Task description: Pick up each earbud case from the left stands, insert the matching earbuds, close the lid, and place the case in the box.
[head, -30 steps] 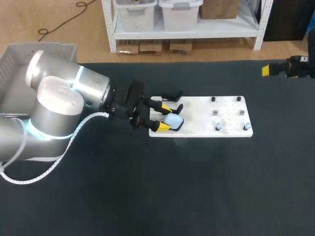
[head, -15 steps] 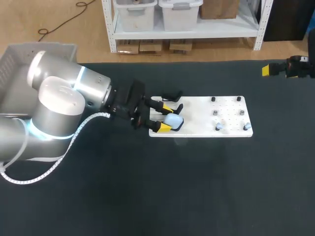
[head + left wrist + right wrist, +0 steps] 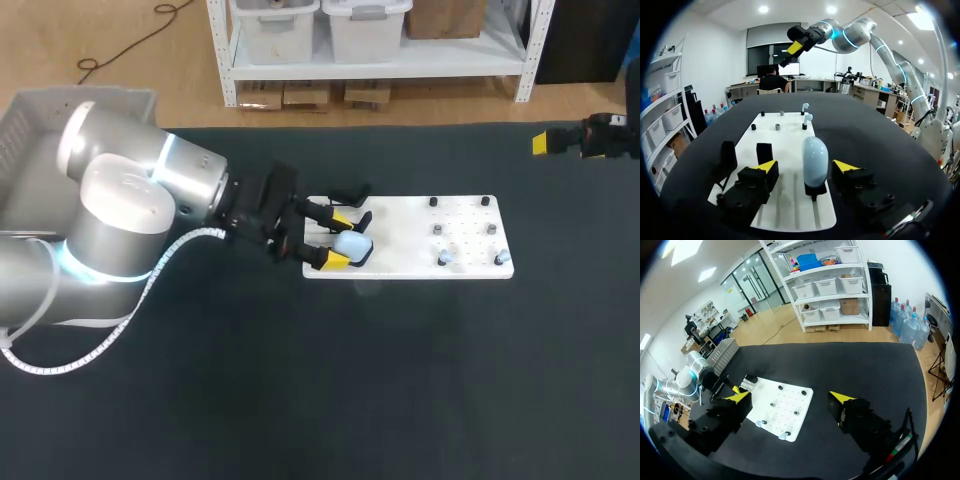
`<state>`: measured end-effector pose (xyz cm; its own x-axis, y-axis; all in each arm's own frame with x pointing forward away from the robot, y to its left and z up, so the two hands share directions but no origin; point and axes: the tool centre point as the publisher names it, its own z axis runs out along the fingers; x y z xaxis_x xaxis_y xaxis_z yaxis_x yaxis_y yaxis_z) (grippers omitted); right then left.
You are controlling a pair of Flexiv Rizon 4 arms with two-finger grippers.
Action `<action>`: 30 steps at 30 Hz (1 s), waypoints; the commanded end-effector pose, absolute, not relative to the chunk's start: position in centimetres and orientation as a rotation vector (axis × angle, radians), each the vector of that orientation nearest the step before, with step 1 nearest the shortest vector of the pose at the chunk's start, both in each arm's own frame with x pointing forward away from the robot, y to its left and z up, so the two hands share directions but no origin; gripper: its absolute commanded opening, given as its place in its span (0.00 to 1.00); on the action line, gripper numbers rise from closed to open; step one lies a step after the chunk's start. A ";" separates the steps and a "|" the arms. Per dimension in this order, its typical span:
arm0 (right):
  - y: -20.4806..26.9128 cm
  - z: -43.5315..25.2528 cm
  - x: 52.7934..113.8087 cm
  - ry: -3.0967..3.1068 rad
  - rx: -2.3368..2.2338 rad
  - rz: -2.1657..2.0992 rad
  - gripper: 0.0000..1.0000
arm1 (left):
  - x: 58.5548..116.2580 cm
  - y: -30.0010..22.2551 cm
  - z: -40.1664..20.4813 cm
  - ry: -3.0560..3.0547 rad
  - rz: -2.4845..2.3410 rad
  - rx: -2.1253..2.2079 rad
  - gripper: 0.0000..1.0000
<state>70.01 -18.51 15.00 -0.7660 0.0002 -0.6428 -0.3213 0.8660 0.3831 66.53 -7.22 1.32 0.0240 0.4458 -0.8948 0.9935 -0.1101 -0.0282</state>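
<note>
Your left gripper [image 3: 805,167] is open and straddles the case [image 3: 815,159], which stands upright in its black stand [image 3: 815,190] at the left end of the white board [image 3: 785,135]. Neither finger looks to be touching it. The case sits off-centre, closer to one finger than the other, so shift sideways until the gaps match before you close, or the first finger to land will likely tip it in the stand. Its shell looks smooth and rounded, so take it about the widest part and close slowly. Then lift straight up out of the stand rather than dragging along the board, and keep clear of the empty stand [image 3: 764,151] beside it. The earbuds [image 3: 807,117] sit on pegs at the board's other end, ahead of the gripper. Your right gripper [image 3: 790,396] is open with nothing between its fingers and hangs well apart from the board, out by the table's right edge. Bring it in only once the case is free.
</note>
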 end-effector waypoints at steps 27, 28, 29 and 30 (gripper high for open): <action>-18.5 15.0 70.0 2.374 -0.231 0.636 1.00 | 66.4 -7.4 1.3 1.486 -1.051 1.652 0.00; -18.5 15.0 70.0 2.374 -0.231 0.636 1.00 | 66.4 -7.3 1.4 1.485 -1.051 1.650 0.00; -18.5 15.0 70.0 2.374 -0.231 0.636 1.00 | 66.4 -7.2 1.5 1.483 -1.051 1.647 0.00; -18.5 15.0 70.0 2.374 -0.231 0.636 1.00 | 66.4 -7.1 1.7 1.481 -1.052 1.643 0.00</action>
